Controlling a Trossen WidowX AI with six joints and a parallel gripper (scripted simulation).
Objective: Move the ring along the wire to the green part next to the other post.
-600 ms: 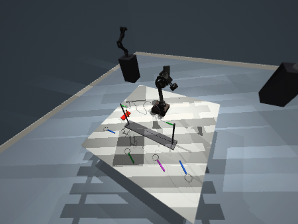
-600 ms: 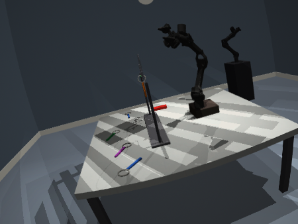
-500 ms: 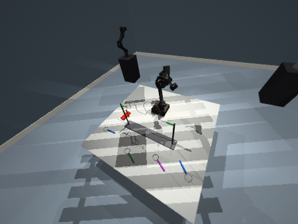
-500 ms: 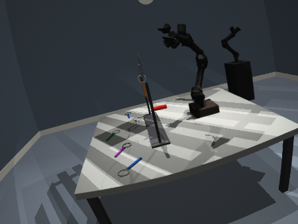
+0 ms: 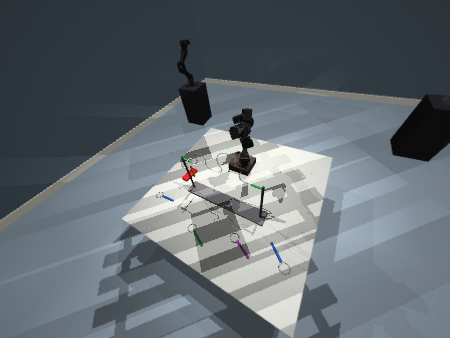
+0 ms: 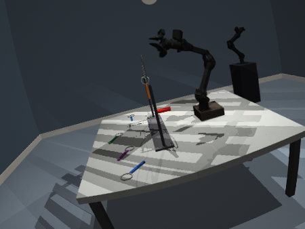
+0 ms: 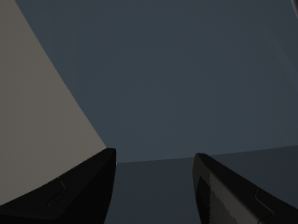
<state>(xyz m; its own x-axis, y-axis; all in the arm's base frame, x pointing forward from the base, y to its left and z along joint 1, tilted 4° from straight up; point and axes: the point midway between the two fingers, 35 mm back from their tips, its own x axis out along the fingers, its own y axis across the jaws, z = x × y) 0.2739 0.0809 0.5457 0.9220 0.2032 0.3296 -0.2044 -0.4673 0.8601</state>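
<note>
The ring (image 5: 194,161) (image 6: 145,80) hangs around the wire near the green part (image 5: 186,160) beside the left post (image 5: 188,173) in the top view. Its orange handle (image 5: 193,171) (image 6: 148,91) points down. The other green part (image 5: 256,186) is beside the right post (image 5: 262,202). The thin grey wire (image 6: 143,66) rises between them and is faint in the top view. My gripper (image 6: 150,41) (image 7: 155,160) is partly open with nothing between its fingers. In the exterior view it appears above and to the right of the wire, pointing left, apart from the ring and handle.
The posts stand on a dark base strip (image 5: 227,202) (image 6: 163,137). A red block (image 5: 188,175) (image 6: 164,110) lies near the left post. Several loose rings with blue, green and purple handles lie on the table, including a purple one (image 5: 243,250) (image 6: 123,155). Dark pedestals stand beyond the table.
</note>
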